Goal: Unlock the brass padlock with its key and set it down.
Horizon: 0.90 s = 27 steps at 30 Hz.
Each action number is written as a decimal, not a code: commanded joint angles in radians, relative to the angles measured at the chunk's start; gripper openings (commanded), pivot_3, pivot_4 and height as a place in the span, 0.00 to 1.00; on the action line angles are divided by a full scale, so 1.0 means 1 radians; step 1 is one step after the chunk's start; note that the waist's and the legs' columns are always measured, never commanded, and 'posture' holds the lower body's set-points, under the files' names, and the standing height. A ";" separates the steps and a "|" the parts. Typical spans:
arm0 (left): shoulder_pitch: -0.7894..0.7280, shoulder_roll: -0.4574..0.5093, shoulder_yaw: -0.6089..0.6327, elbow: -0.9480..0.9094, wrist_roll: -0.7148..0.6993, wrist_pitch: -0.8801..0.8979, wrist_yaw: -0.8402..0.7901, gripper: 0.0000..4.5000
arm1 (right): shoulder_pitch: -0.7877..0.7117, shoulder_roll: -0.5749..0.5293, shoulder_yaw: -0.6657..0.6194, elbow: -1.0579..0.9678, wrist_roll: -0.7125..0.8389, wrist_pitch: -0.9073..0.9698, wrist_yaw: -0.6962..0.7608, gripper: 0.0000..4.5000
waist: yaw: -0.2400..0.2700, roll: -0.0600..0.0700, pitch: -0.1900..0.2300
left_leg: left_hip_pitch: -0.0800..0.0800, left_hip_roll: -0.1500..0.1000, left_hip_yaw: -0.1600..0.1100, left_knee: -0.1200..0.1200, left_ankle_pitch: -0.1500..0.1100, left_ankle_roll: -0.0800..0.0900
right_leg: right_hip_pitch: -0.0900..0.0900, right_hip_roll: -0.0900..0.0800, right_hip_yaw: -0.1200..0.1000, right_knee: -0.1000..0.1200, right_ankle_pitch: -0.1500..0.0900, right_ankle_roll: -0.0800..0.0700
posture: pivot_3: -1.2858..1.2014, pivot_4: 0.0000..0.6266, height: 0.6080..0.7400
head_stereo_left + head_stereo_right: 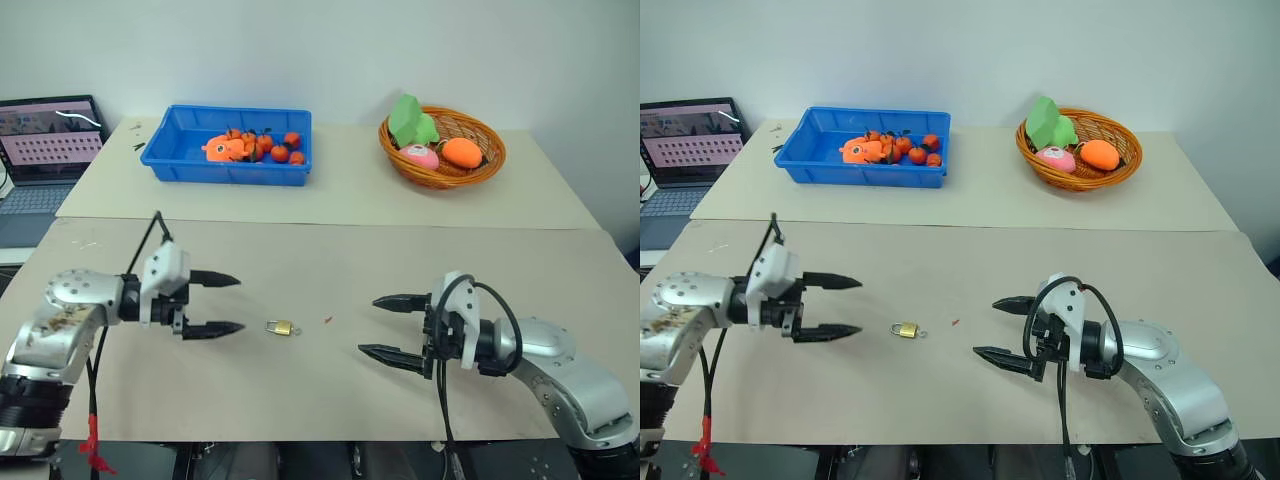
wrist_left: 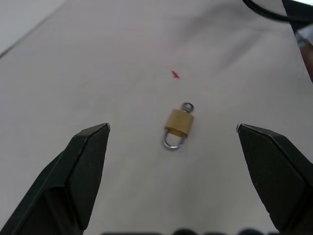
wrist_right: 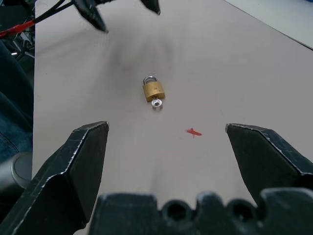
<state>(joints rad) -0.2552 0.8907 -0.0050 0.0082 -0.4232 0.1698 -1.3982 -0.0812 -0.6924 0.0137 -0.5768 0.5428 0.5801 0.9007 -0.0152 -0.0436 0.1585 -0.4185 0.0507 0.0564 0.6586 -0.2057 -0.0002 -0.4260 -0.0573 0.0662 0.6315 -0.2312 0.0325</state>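
Observation:
The brass padlock (image 1: 281, 327) lies flat on the tan table between my two grippers, its silver shackle toward my left gripper. In the wrist views the padlock (image 2: 178, 123) (image 3: 153, 90) has the key (image 2: 188, 106) (image 3: 156, 103) sticking out of the end of its body that faces my right gripper. My left gripper (image 1: 233, 304) hovers open just left of the padlock, pointing right at it. My right gripper (image 1: 373, 325) hovers open farther to the right, pointing left. Neither touches the padlock, and both are empty.
A tiny red speck (image 1: 328, 320) lies on the table right of the padlock. At the back stand a blue bin (image 1: 180, 152) with orange fruit and a wicker basket (image 1: 487, 168) with toys. A laptop (image 1: 45, 150) sits at the far left.

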 commanded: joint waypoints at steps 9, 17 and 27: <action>-0.302 -0.228 -0.157 0.442 0.174 -0.401 -0.148 0.98 | 0.058 0.015 0.012 -0.141 0.005 0.041 -0.129 1.00 | 0.027 -0.001 0.000 | -0.005 -0.002 -0.001 0.003 0.000 0.000 | 0.000 0.000 0.000 -0.002 0.006 0.010 | 0.52 0.24 1.00; -0.365 -0.287 -0.238 0.568 0.199 -0.480 -0.216 0.98 | 0.094 0.019 -0.010 -0.179 0.008 0.050 -0.212 1.00 | 0.010 -0.001 0.000 | -0.004 -0.001 -0.003 0.003 0.000 0.001 | 0.000 0.001 0.000 -0.001 0.005 0.010 | 0.52 0.24 1.00; -0.393 -0.345 -0.263 0.704 0.296 -0.565 -0.189 0.98 | 0.098 0.011 -0.027 -0.186 0.010 0.047 -0.251 1.00 | 0.015 -0.001 -0.001 | -0.003 -0.002 -0.003 0.003 0.000 0.001 | 0.002 0.001 0.000 -0.001 0.006 0.010 | 0.52 0.24 1.00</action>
<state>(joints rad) -0.6437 0.5540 -0.2592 0.6917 -0.1595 -0.3722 -1.6056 0.0188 -0.6772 0.0230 -0.7223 0.5426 0.6335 0.6539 -0.0002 -0.0447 0.1578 -0.4212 0.0486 0.0533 0.6612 -0.2056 0.0007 -0.4236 -0.0565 0.0663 0.6303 -0.2255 0.0427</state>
